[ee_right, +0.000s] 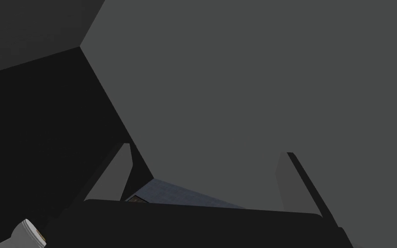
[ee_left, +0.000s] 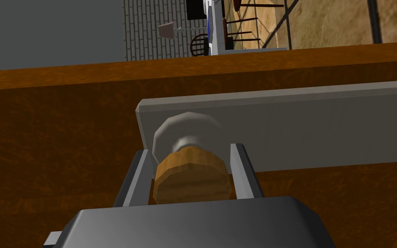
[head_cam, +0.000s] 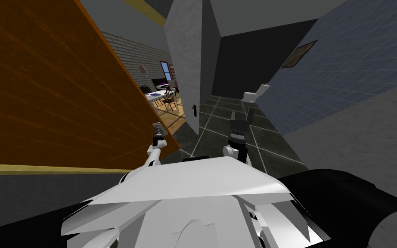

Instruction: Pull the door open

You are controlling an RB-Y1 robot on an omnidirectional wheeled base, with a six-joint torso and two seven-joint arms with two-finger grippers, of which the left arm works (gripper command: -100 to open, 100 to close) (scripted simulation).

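Left side: door [head_cam: 55,86], standing ajar. Right of its free edge, wall end [head_cam: 189,64], with a gap between the two. Through the gap, beyond the door: table [head_cam: 155,95] with chairs [head_cam: 169,98] beside it. On the door face near the free edge lies a plate [ee_left: 305,129], and the knob [ee_left: 191,181] projects from it. In front of the plate, left gripper [ee_left: 190,148], one finger against each side of the knob. Right of the wall end, right gripper [head_cam: 241,115] over the floor [head_cam: 210,129], well apart from the door, fingers spread with nothing between. At the floor's far edge, toilet [head_cam: 255,92] against the right wall [head_cam: 344,64]. On that wall, above the toilet, picture frame [head_cam: 299,54].
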